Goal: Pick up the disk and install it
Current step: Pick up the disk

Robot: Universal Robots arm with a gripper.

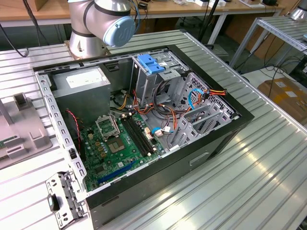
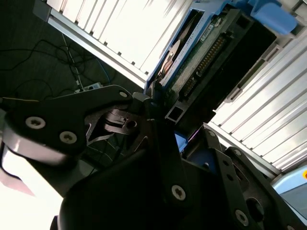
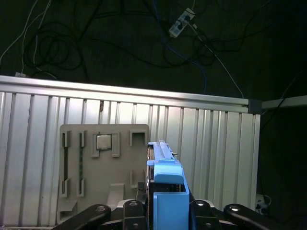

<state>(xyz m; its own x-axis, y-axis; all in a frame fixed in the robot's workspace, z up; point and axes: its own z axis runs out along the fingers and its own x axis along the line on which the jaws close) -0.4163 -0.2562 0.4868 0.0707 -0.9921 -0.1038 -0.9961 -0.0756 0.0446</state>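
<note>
Looking at the first wrist view, we see the gripper [image 3: 168, 211] pinching the disk [image 3: 164, 167], blue rails and all, and holding it edge-on above the ribbed table [image 3: 216, 143]. A grey tray [image 3: 103, 172] lies on that table near its edge. The open computer case [image 1: 158, 187] has its motherboard showing.

Your exterior view looked down at a slant from above onto the open computer case [image 1: 144, 120] on the ribbed table [image 1: 249, 182], with the arm [image 1: 100, 19] at the far edge. Your first wrist view sat close behind the gripper [image 3: 165, 213] and faced along the disk [image 3: 165, 175] toward the table top and the dark floor [image 3: 120, 38] beyond. Your second wrist view looked from beside the gripper's linkage, very near. Both wrist views shared the disk, the table's ribs and the cabled floor.
</note>
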